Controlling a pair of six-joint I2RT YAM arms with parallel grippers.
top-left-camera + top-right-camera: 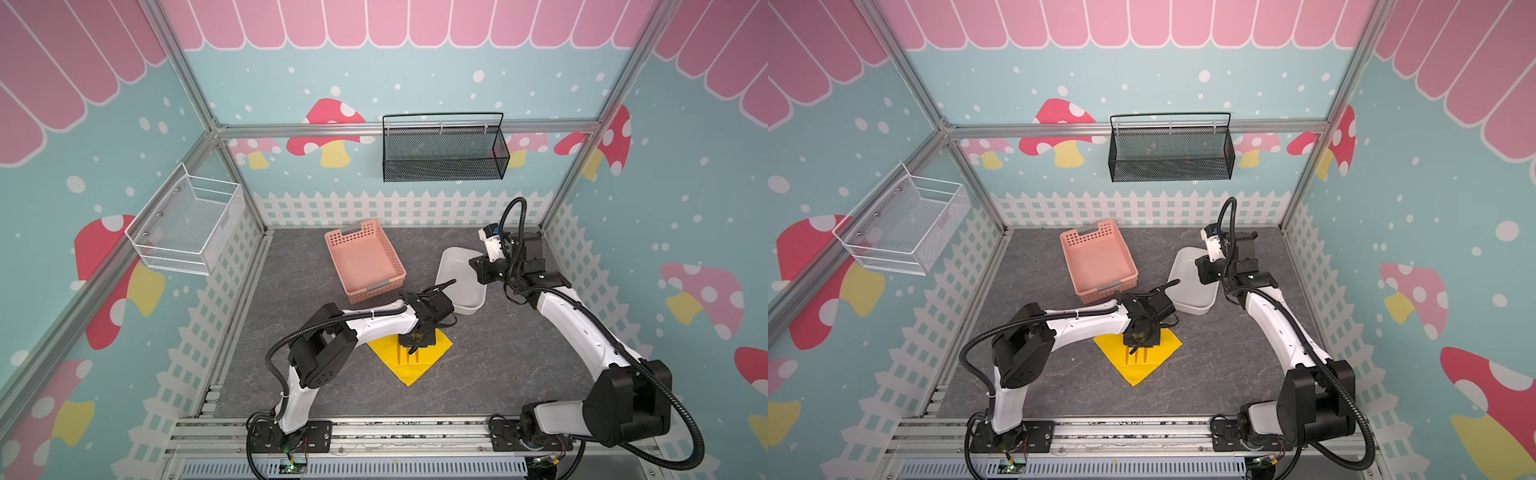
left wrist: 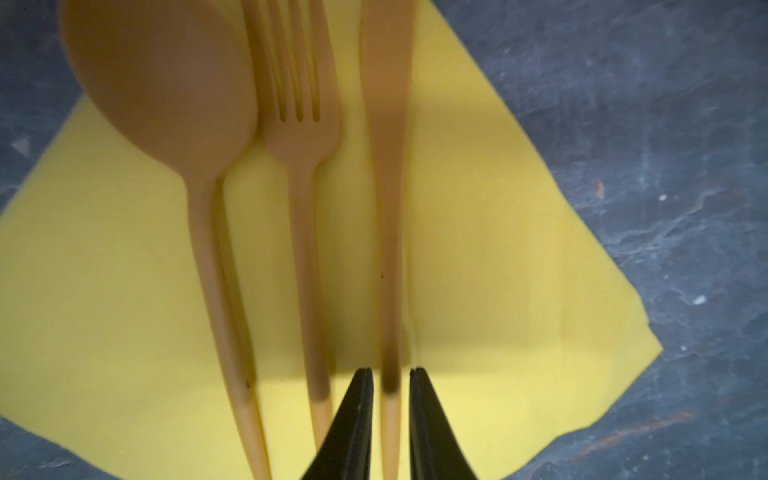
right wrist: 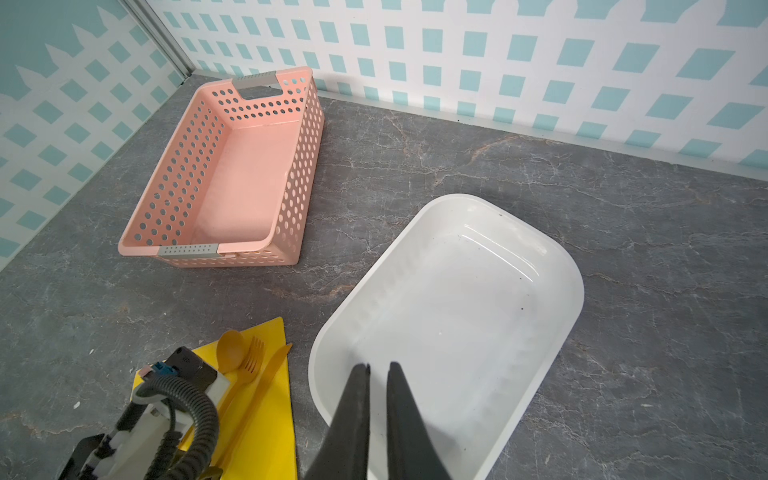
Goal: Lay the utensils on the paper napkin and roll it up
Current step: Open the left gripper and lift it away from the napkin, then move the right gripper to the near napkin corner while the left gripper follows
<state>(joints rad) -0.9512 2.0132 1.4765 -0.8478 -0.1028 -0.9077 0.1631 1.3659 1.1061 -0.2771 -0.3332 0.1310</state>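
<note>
Grey marbled table [image 1: 498, 365] carries everything, with a pink basket [image 1: 374, 292] and a white tub [image 3: 457, 291] at the far side, both with nothing in them. Nearer the front the napkin [image 1: 409, 372] lies flat as a diamond, one corner toward the robot.

On it the spoon [image 2: 166, 83], fork [image 2: 299, 137] and knife [image 2: 388, 166] lie side by side. Their long axes are parallel, handles toward the front, so I judge the roll must start from a side corner, across them.

The left gripper [image 2: 390, 372] sits right over them, its jaws narrowly apart astride the knife handle without pinching it. The right gripper [image 3: 379, 365] hangs over the tub, well apart, with a thin slit between its jaws and nothing in them.

Both top views hide the utensil heads under the left wrist. The right wrist view shows the knife tip seemingly just past the napkin's edge.
</note>
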